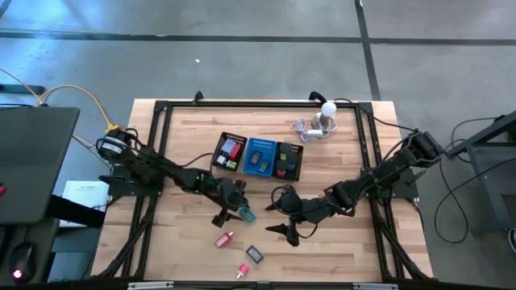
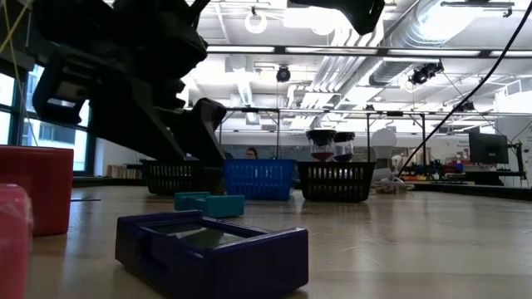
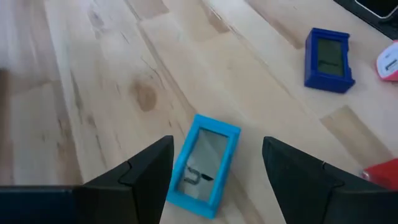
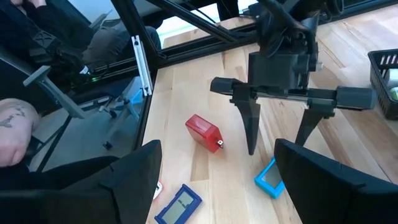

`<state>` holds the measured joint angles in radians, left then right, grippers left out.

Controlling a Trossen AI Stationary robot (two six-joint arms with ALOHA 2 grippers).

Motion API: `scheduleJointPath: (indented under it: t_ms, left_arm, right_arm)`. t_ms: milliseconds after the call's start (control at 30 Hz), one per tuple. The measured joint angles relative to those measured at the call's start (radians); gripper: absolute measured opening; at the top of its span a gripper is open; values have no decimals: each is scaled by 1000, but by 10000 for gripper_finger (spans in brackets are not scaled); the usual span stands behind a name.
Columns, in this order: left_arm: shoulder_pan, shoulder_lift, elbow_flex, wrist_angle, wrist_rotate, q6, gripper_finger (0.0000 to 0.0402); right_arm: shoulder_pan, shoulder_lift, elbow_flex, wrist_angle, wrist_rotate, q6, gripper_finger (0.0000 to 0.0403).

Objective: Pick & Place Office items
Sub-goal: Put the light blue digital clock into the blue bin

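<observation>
Pale wooden table (image 1: 339, 250): left gripper (image 3: 214, 165) spread wide, teal block (image 3: 204, 165) lying loose between its fingers; right gripper (image 1: 284, 223) nearby, also unclenched, empty.

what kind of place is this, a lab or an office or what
Most likely a robotics lab or workshop in a large industrial hall: exposed ducts and pipes overhead, a bare concrete floor around the wooden table, and more benches with a monitor behind.
</observation>
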<state>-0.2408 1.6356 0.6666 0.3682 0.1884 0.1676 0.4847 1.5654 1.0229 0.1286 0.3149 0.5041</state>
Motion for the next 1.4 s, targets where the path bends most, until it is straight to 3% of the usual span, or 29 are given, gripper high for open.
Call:
scheduleJointPath:
  t_ms: [433,1033,1167,1333,1400]
  left_arm:
    - [27,49,0,2,43,77,236]
    - [80,142,0,65,110,66,233]
    - [80,142,0,66,88,63,208]
    - [70,142,1,65,48,60,146]
    - [66,142,1,65,42,57,145]
  right_arm:
    - [0,0,0,11,0,0,301]
    - [0,0,0,18,6,0,301]
    - [0,0,0,18,9,-3,301]
    - [0,0,0,18,8,-3,301]
    - [0,0,0,18,8,-3,301]
